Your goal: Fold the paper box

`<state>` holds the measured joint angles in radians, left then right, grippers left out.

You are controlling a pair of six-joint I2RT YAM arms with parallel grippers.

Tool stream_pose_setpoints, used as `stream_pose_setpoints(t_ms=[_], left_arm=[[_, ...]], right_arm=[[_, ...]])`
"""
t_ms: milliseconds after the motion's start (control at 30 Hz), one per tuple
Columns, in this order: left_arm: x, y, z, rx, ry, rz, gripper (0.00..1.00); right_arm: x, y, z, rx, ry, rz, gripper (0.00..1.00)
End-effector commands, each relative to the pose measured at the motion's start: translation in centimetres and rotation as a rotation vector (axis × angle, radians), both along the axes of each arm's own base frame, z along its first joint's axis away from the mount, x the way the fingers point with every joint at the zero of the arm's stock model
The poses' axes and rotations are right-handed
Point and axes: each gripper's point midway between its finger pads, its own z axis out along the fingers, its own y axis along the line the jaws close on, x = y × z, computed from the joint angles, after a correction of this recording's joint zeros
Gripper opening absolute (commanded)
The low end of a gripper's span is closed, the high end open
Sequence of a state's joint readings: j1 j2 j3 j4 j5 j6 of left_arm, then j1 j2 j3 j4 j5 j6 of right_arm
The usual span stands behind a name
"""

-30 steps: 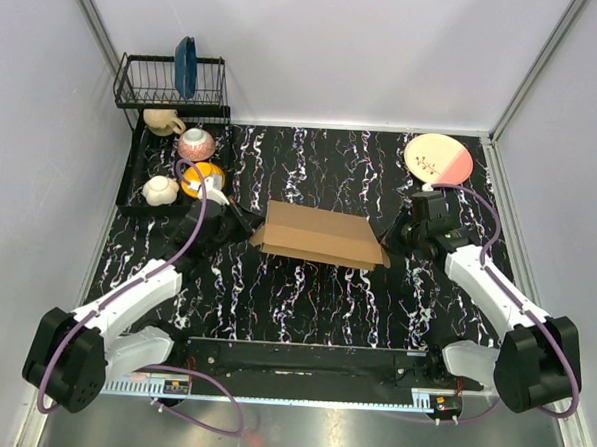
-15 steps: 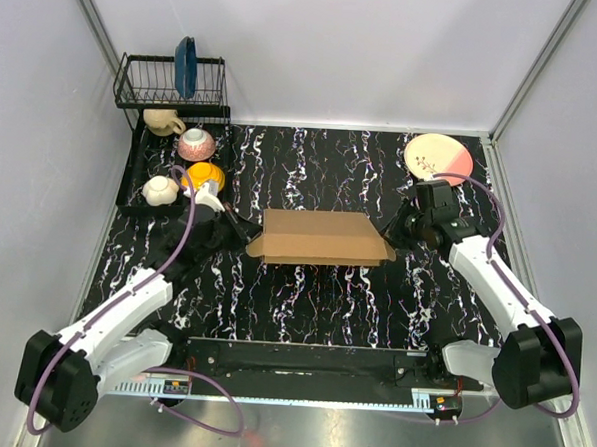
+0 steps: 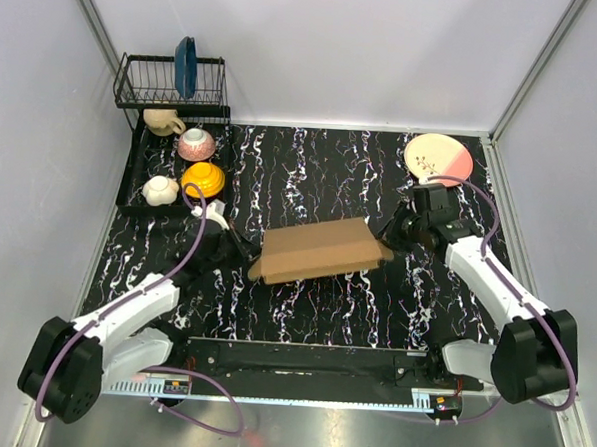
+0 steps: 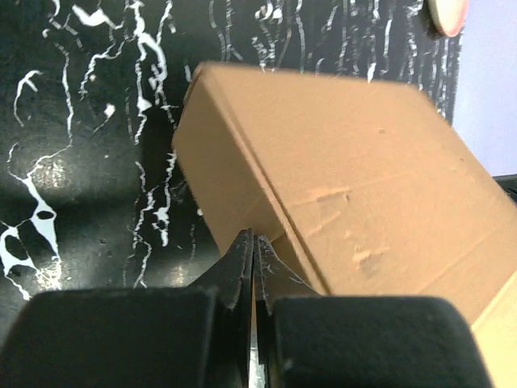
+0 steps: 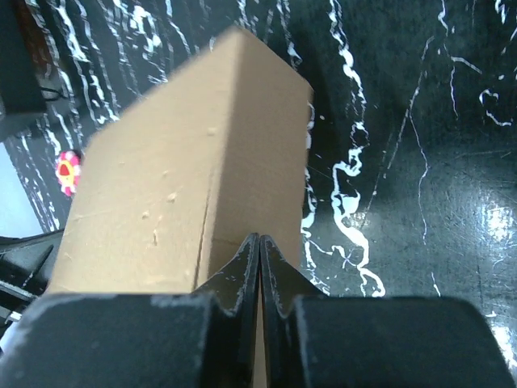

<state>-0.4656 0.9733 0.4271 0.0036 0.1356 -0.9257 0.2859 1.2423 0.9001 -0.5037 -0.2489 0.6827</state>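
Box (image 3: 319,250) sits mid-table, brown cardboard, broad face up. Its long axis runs left to right and is skewed, with the right end lying farther from the arm bases than the left.

Left gripper (image 3: 239,248) is at the box's left end and right gripper (image 3: 388,238) at its right end, one arm per short side, so neither is nearer. The box spans the gap between them.

Left wrist view: left gripper (image 4: 253,242) has its jaws drawn to a thin slit, and the lower edge of the box (image 4: 347,162) runs into that slit. It reads as pinched on cardboard. Right wrist view: the same picture, with right gripper (image 5: 258,246) jaws nearly together on the near corner of the box (image 5: 186,162).

Judgement: the box is held at both ends, so the coming move turns on the two arms acting together along the long axis. Unequal pull would skew it further or tear a flap.

Room: bare table (image 3: 312,164) lies in front of and behind the box. A plate (image 3: 438,157) lies beyond the right gripper, near but apart. A bowl (image 3: 203,178) and a rack (image 3: 171,82) stand at far left, the bowl nearest the left arm.
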Motion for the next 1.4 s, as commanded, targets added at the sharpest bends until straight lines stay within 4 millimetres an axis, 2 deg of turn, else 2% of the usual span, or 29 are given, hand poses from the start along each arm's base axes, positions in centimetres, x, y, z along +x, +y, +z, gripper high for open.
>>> stream_pose_setpoints(t_ms=[0,100,267,333,433,567,700,733,867,1000,1067,1167,1200,1267,1300,1367], left_arm=[[0.6,-3.2,2.6,-0.160,-0.100,-0.082,0.00],[1.2,-3.8,1.9,-0.158,-0.078,-0.095,0.00],[2.4,-4.6,3.1,-0.150,-0.096,-0.114,0.00],[3.2,-4.2,3.5,-0.110,-0.127,-0.099,0.00],[3.8,-3.5,2.8,-0.052,-0.126,-0.078,0.00],[4.1,-2.1,1.8,-0.010,-0.125,-0.022,0.01],[4.1,-0.5,0.9,0.043,-0.126,0.038,0.11],[3.9,-0.2,0.6,0.051,-0.126,0.050,0.18],[3.7,1.5,-0.5,0.095,-0.123,0.119,0.29],[2.9,2.7,-2.0,0.121,-0.104,0.154,0.36],[2.7,3.1,-2.1,0.120,-0.111,0.171,0.38],[2.1,3.0,-2.7,0.111,-0.100,0.155,0.38],[1.8,3.0,-3.3,0.113,-0.087,0.150,0.33],[1.5,2.7,-3.5,0.079,-0.088,0.141,0.24],[0.8,2.8,-4.5,0.068,-0.074,0.141,0.17],[0.9,2.3,-4.0,0.000,-0.100,0.146,0.11]], right_arm=[[-0.7,3.2,-1.7,0.130,0.032,0.099,0.08],[-0.4,3.3,-3.2,0.118,0.062,0.106,0.07],[0.3,3.4,-3.2,0.105,0.052,0.111,0.07],[0.9,3.1,-3.2,0.081,0.033,0.104,0.07],[1.1,2.5,-3.7,0.041,0.025,0.097,0.10],[1.1,1.2,-4.6,-0.034,0.028,0.085,0.21],[1.0,-0.6,-5.7,-0.110,0.041,0.052,0.29],[1.2,-1.1,-5.9,-0.134,0.035,0.032,0.30],[1.2,-2.6,-6.0,-0.174,0.019,-0.010,0.32],[0.4,-3.7,-6.9,-0.205,0.031,-0.039,0.33],[0.0,-4.3,-7.3,-0.224,0.035,-0.059,0.33],[-0.7,-4.3,-7.8,-0.212,0.053,-0.050,0.30],[-1.0,-4.2,-7.9,-0.205,0.058,-0.047,0.23],[-1.8,-4.0,-8.5,-0.187,0.078,-0.046,0.15],[-1.7,-3.8,-8.4,-0.174,0.063,-0.044,0.09],[-2.3,-3.4,-8.8,-0.132,0.063,-0.047,0.05]])
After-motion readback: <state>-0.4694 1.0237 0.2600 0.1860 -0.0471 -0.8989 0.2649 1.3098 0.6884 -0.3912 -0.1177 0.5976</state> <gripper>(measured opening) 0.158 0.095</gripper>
